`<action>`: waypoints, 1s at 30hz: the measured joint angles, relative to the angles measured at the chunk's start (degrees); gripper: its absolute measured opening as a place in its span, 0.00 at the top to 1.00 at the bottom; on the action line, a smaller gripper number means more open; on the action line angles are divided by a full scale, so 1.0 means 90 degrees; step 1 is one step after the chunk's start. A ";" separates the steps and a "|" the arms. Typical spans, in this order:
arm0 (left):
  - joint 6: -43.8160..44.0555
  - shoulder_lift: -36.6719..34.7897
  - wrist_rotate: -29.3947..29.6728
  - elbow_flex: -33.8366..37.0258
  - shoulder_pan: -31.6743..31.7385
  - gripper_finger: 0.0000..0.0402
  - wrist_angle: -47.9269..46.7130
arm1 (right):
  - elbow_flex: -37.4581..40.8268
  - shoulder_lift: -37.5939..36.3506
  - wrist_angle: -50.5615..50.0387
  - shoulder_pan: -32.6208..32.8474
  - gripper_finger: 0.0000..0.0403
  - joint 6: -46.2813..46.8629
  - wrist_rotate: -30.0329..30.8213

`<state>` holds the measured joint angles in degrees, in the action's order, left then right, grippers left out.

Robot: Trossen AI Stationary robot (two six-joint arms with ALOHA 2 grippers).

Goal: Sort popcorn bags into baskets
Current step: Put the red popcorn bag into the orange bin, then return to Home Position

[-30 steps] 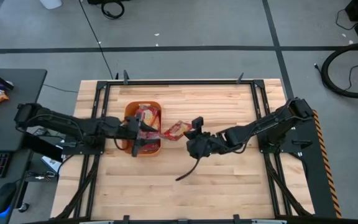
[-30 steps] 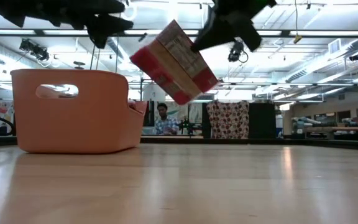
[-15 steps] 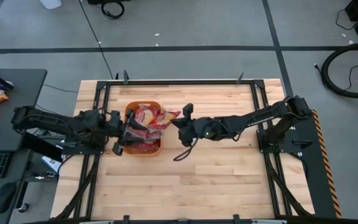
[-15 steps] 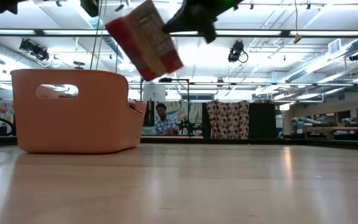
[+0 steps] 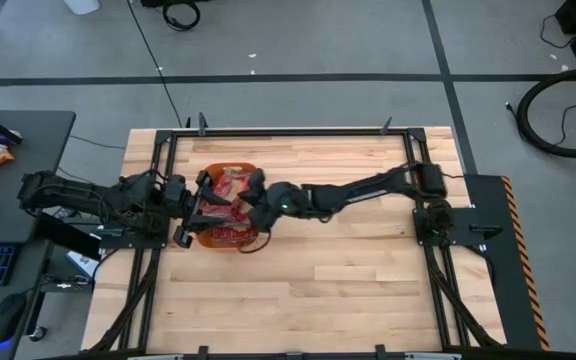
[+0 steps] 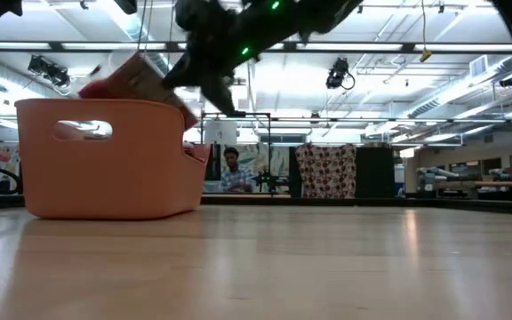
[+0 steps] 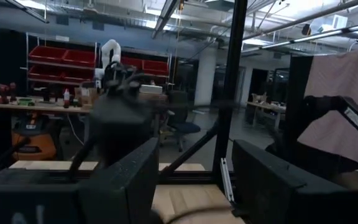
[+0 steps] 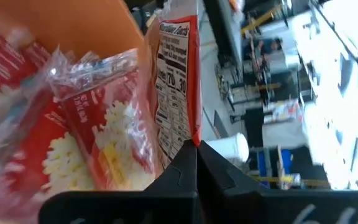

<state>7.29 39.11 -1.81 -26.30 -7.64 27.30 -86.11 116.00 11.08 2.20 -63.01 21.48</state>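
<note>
One glossy red popcorn bag [image 8: 178, 87] is pinched at its edge between my right gripper [image 5: 255, 200]'s dark fingers, which are pressed together on it so that it stands on edge with its printed nutrition panel showing. I hold it over the shallow orange plastic tub [image 5: 208, 239], tipped down toward the inside; in the low view the packet [image 6: 140, 78] pokes up just above the tub's rim [image 6: 105, 104], not yet released.

Several more red packets with cream-yellow popcorn pictures [image 8: 86, 143] already lie heaped inside the tub [image 8: 98, 28], overlapping each other, their clear film crinkled and shiny.

I judge these bags to be light, flat and fairly limp, with a slick film skin, so a grip on a sealed edge or corner seam seems safest; a pinch across the slippery middle would likely slide, and squeezing hard there risks crushing what is inside. Held by one edge as now, the packet may swing or droop, so I would let it go low over the heap, not from high up.

My left gripper [image 5: 190, 208] waits high above the tub's left end, well clear of its rim. Its two fingers [image 7: 278, 186] are spread apart with nothing between them.
</note>
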 joint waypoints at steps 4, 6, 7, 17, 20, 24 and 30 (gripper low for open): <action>0.0000 -0.0026 -0.0001 0.0000 0.0000 0.49 -0.0004 | -0.0485 0.0684 0.0021 -0.0280 0.99 -0.0906 -0.0451; 0.0002 -0.0025 -0.0001 0.0000 0.0000 0.49 -0.0022 | -0.0638 0.0961 0.0035 -0.0440 0.96 -0.1023 -0.0524; 0.0002 -0.0024 -0.0001 0.0000 0.0000 0.49 -0.0024 | -0.0713 0.1077 0.0048 -0.0521 0.93 -0.0988 -0.0509; -0.0218 -0.0114 0.0000 0.0000 0.0000 0.49 -0.0533 | -0.0771 0.0659 -0.1628 -0.0670 0.74 0.0496 0.0324; -0.0445 -0.0325 0.0007 0.0026 0.0006 0.49 -0.0905 | -0.0779 0.0265 -0.2437 -0.0663 0.72 0.1276 0.0459; -0.0552 -0.0782 0.0179 0.0234 0.0083 0.49 -0.1136 | -0.0776 -0.0251 -0.3512 -0.0666 0.72 0.2521 0.0717; -0.0378 -0.1582 0.0239 0.0904 0.0317 0.49 -0.1172 | 0.0103 -0.1094 -0.3544 -0.0397 0.75 0.3478 0.0730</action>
<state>3.89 24.88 0.34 -18.17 -4.78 16.75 -85.18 106.15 -20.81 -1.37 -31.70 28.05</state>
